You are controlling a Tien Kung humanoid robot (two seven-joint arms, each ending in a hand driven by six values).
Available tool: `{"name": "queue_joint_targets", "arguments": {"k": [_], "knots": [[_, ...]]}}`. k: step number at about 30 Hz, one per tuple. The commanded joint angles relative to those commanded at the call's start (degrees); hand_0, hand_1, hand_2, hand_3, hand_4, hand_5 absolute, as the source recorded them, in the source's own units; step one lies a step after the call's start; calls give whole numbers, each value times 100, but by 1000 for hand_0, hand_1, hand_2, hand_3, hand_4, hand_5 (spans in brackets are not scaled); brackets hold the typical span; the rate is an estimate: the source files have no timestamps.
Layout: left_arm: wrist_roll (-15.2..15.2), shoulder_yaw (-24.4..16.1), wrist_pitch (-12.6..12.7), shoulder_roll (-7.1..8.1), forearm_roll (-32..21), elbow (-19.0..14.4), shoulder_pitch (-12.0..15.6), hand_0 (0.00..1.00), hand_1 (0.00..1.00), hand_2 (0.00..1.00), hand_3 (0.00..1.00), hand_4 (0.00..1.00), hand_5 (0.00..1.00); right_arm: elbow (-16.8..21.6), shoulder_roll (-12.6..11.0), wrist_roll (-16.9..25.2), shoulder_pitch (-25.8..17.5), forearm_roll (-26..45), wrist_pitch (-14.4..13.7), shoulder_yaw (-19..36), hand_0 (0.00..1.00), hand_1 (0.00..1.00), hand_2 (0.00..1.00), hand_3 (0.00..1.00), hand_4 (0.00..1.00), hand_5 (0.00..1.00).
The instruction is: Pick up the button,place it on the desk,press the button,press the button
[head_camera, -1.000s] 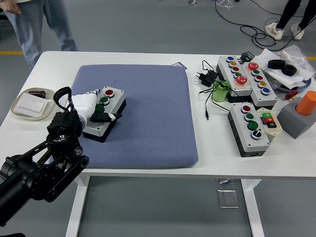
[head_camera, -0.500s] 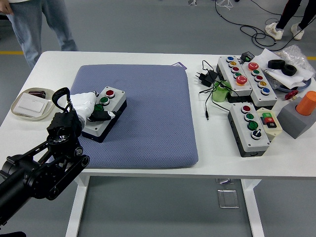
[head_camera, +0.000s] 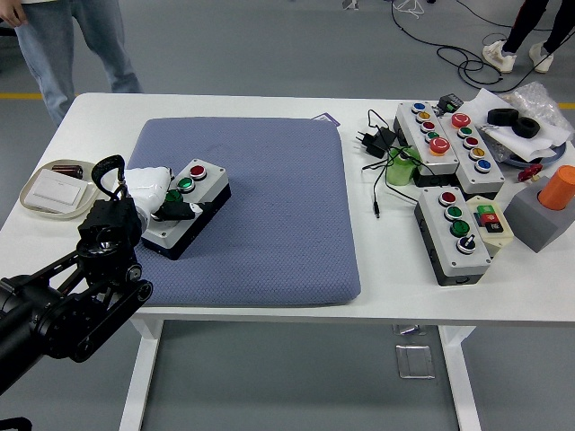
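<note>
A grey button box [head_camera: 199, 201] with a red button [head_camera: 198, 170] and two green buttons [head_camera: 185, 183] lies on the blue pad [head_camera: 269, 206], near its left edge. My left hand [head_camera: 160, 196], white with dark fingertips, is at the box's left near end. Its fingers are curled over the box top, and a dark fingertip [head_camera: 184, 212] lies across the lid beside the nearest green button. The black left arm [head_camera: 72, 296] comes in from the lower left. My right arm is out of view.
A beige tray [head_camera: 27, 199] with white items sits left of the pad. Several other button boxes [head_camera: 454, 233], cables [head_camera: 382, 144], a green cup [head_camera: 402, 168] and a grey block with an orange cylinder [head_camera: 559, 187] fill the right side. A person's legs [head_camera: 54, 45] stand at the far left.
My left hand has shifted left and slightly back, and the box's near end has swung left with it, turning the box a little on the pad.
</note>
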Motion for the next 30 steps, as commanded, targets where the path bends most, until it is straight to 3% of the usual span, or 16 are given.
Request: {"name": "queue_joint_targets", "arguments": {"k": [5, 10, 16, 22, 23, 28, 29, 30], "knots": [[-443, 141, 12, 166, 7, -111, -80, 369, 430, 474, 529, 700, 432, 0, 1, -4, 4, -9, 1, 5, 627, 477, 539, 582, 280, 22], [-1339, 398, -96, 338, -56, -126, -155, 369, 430, 474, 529, 700, 432, 0, -1, -9, 7, -28, 1, 18, 627, 477, 539, 582, 280, 22], [-2652, 692, 154, 537, 242, 33, -297, 374, 424, 467, 511, 688, 446, 0, 4, -9, 16, -4, -5, 6, 627, 477, 539, 582, 279, 22], [-4002, 944, 686, 737, 455, 97, -513, 382, 432, 467, 508, 671, 413, 0, 11, -14, 20, 3, -4, -6, 627, 477, 539, 582, 279, 22], [-4158, 970, 757, 755, 455, 106, -543, 435, 492, 487, 484, 560, 200, 0, 12, -14, 21, 6, -4, -9, 627, 477, 539, 582, 279, 22], [-4687, 1130, 889, 830, 455, 184, -697, 435, 492, 487, 484, 560, 200, 0, 15, -24, 20, -7, 1, -15, 627, 477, 539, 582, 279, 22], [-4736, 1148, 913, 834, 455, 199, -711, 431, 468, 474, 440, 487, 2, 0, 15, -25, 20, -6, 1, -17, 627, 477, 539, 582, 280, 22], [-4812, 1187, 1003, 836, 455, 243, -735, 431, 468, 474, 440, 487, 2, 0, 17, -28, 21, -13, 2, -16, 627, 477, 539, 582, 280, 22]]}}
